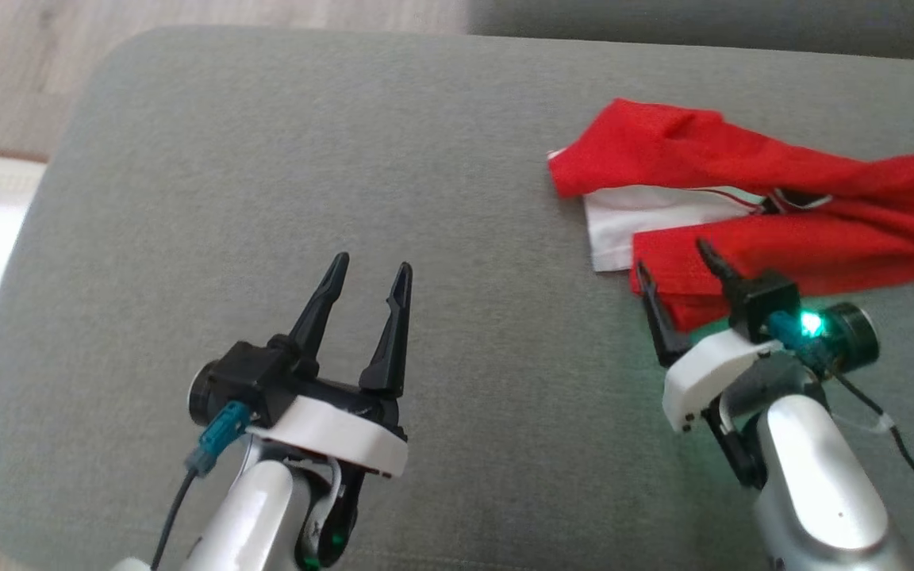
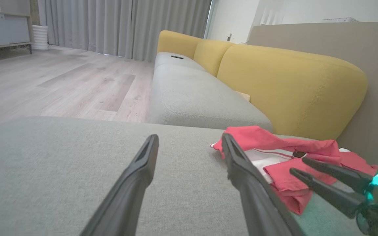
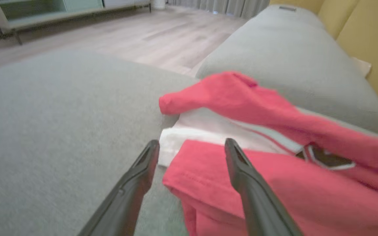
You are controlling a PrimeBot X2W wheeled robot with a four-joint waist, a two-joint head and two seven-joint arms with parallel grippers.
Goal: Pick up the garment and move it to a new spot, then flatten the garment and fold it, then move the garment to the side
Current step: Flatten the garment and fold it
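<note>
Bordering garment (image 1: 814, 247): grey cushion (image 1: 330, 159), yellow backrest (image 2: 290, 82).

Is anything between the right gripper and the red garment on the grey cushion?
Nothing visible stands between them. The right gripper, jaws open, is at the garment's near corner. In the right wrist view, one finger is over the red fabric and the other is beside its edge, over the bare cushion.
</note>
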